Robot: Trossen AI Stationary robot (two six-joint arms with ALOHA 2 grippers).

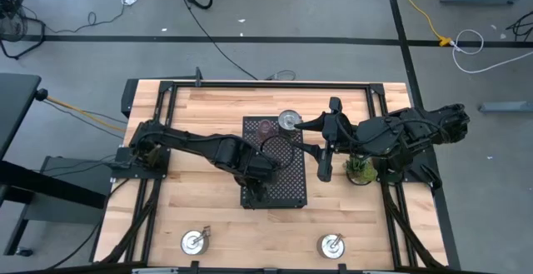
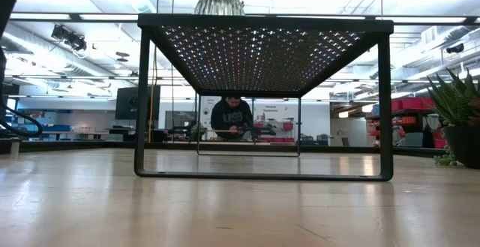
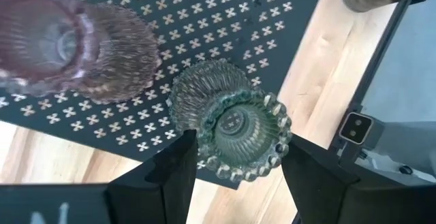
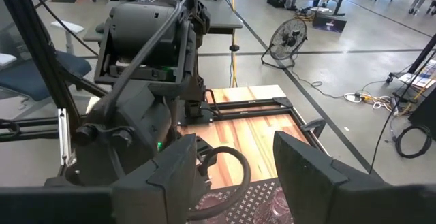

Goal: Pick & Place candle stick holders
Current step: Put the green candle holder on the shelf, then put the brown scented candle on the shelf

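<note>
Over the pale wooden table (image 1: 208,216) I see my left gripper (image 3: 235,166), fingers apart, flanking the ribbed green glass candle holder (image 3: 235,125) on the black perforated tray (image 1: 287,186), pink glass holder (image 3: 65,37) at ten o'clock; right gripper (image 4: 235,166) stands parted.

— What sits between your fingers?

— My left gripper (image 3: 235,176) straddles a green glass candle stick holder (image 3: 238,125), one dark finger (image 3: 178,176) on each side, seemingly just apart from its beaded rim. It stands on the black perforated tray (image 3: 204,20).

— Anything beside it?

— A pink glass holder (image 3: 61,40), near on the same tray. The wooden desk (image 3: 320,67) shows past the tray's edge.
</note>
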